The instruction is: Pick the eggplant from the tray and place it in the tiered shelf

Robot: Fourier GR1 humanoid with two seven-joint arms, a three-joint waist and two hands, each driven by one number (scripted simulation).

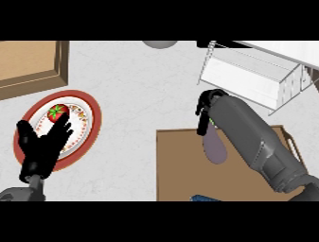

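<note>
Eggplant (216, 149) first, in the head view: purple, lying lengthwise from near to far with a slight slant, green stem end farthest away and tucked under the right hand (208, 105). That hand's fingers curled down round the stem end, so judged to be gripping it, though the contact itself is hidden beneath the hand. Fat end out over the far part of the brown tray (179, 165). Impossible to tell from above whether lifted off the tray floor or touching it.

Tiered shelf (249, 78), white wire, up and to the right of that hand, near but apart, with no item to be seen on its levels. Coming move, then, by judgement: up and rightward, away from the tray, long body trailing behind the hand. Probably calls for turning or lowering the eggplant to pass between the wire sides.

Right hand plainly the nearer. Left hand (43, 146) well apart at the lower left, fingers straight and spread, holding nothing, over a red-rimmed plate (85, 127). On that plate, a red tomato (56, 111) with a green star-shaped calyx, just at the fingertips.

Also in the tray, at its near edge, a dark blue object (204, 197), mostly cut off. Wooden board (15, 66) at the upper left of the counter (134, 94).
</note>
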